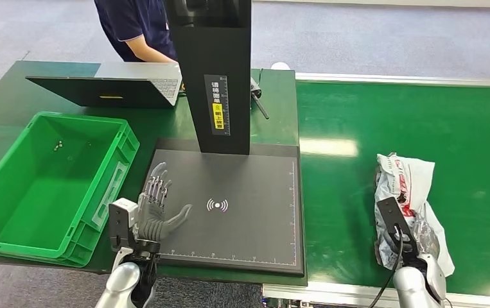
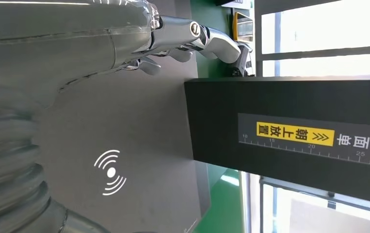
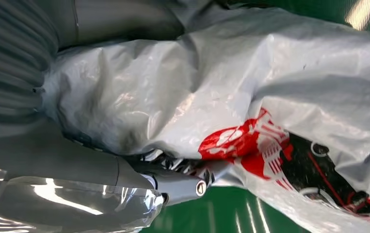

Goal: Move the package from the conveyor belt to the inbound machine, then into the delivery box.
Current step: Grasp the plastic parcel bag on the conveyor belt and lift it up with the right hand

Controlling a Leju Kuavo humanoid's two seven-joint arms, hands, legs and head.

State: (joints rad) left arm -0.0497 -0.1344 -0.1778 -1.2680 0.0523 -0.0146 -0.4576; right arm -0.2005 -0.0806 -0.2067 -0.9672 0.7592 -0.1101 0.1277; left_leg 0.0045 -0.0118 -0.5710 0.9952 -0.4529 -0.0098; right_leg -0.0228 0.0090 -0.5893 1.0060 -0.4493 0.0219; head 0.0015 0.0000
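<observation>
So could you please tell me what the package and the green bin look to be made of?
Package: thin, glossy white plastic film with red and black print, going by its crinkles and sheen. Bin: probably rigid moulded plastic, smooth and slightly shiny, with ribbed walls.

Column label [image 2: 295,133]: yellow, reads 朝上放置, with arrows
Column scale [image 2: 313,148]: numbers 10, 15, 20, 25
Scanner plate [image 1: 217,205]: white wireless-wave sign

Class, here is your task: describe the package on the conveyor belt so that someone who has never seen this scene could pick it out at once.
Start at the wide green conveyor belt to the right of the black scanner plate. Near its front edge lies the package, with the robot's right hand on it. It is a crumpled white plastic bag with red and black print, the one loose item on the belt.
</observation>
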